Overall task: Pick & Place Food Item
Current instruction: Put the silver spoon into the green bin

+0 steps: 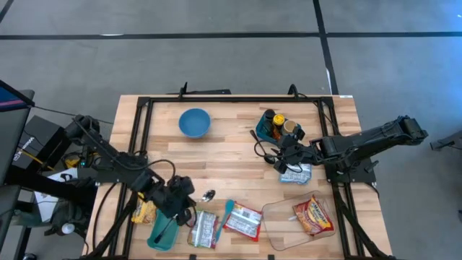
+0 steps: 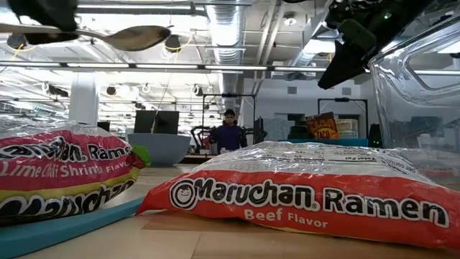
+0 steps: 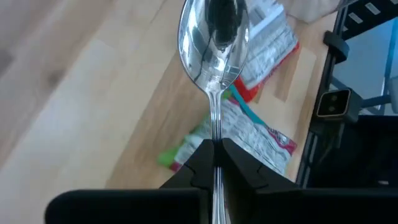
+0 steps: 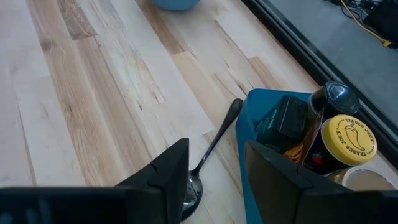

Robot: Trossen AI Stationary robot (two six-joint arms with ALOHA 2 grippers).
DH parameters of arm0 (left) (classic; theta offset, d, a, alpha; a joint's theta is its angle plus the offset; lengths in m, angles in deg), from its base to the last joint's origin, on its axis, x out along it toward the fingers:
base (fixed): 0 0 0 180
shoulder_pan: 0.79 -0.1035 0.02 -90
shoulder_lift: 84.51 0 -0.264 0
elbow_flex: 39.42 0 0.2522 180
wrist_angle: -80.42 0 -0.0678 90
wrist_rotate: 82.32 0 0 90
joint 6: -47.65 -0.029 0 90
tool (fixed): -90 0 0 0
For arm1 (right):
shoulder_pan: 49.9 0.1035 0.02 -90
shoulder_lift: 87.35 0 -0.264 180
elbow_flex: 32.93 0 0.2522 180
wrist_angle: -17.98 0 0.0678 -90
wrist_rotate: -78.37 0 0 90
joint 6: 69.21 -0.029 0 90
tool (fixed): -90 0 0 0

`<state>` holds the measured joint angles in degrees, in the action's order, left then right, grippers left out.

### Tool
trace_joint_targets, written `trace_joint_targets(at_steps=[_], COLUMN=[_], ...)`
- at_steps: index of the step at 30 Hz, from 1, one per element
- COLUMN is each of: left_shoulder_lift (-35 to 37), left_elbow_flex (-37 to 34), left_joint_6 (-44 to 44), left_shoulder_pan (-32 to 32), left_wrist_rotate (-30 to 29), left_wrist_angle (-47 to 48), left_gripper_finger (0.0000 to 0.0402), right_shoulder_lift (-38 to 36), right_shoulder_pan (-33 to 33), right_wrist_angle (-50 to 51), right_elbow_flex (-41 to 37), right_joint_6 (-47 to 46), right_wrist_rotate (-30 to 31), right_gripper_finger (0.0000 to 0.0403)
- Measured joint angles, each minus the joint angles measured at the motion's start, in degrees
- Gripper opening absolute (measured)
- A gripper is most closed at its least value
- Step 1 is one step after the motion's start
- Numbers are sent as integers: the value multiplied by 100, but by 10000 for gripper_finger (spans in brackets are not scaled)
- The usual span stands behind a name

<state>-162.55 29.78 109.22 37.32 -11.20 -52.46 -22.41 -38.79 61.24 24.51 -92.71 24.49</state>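
Near edge: we see the Beef Flavor ramen packet (image 2: 309, 191) lying flat at the table's front, beside a Lime Chili Shrimp packet (image 2: 65, 173); another packet lies in a clear tray (image 1: 278, 217) to the right.
Handling: we judge these packets light, crinkly and brittle inside, with slick film; best taken across a short edge or the sealed end, with a gentle squeeze.
Left gripper (image 3: 216, 158): clamped tight on the handle of a metal spoon (image 3: 214, 37), bowl pointing forward, held in the air above the front-left packets.
Left arm pose: reaching in from the left edge, wrist low over the front of the table.
Right gripper (image 4: 214, 174): fingers partly apart, holding nothing, hovering over a dark spoon (image 4: 211, 152) just beside the blue bin (image 4: 261, 118) of bottles.
Right arm pose: stretched in from the right, toward mid-table.
Far side: a blue bowl (image 1: 194, 122) sits well apart.
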Motion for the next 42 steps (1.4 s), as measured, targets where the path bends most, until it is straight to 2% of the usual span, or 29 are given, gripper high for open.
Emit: trace_joint_targets(at_steps=[4, 15, 24, 30, 42], left_shoulder_lift=[-2, -9, -26, -330, -993], left_elbow_flex=[-3, -3, -3, 0, 0], left_joint_6=[318, 1435, 2912, 3608, 4269], left_shoulder_pan=[305, 1246, 1793, 2125, 2431], left_wrist_rotate=[-58, -768, -816, -813, -1115], left_wrist_angle=[-1, 58, 583, 659, 913], left_gripper_finger=[7, 7, 7, 6, 8], right_shoulder_lift=[1, 1, 1, 1, 1], right_shoulder_pan=[0, 0, 0, 0, 10], right_wrist_angle=[1, 1, 1, 1, 1], right_elbow_flex=[0, 0, 0, 0, 0], right_joint_6=[0, -2, -4, -4, -50], right_wrist_rotate=[0, 0, -1, 0, -2], right_gripper_finger=[150, 150, 150, 150, 150])
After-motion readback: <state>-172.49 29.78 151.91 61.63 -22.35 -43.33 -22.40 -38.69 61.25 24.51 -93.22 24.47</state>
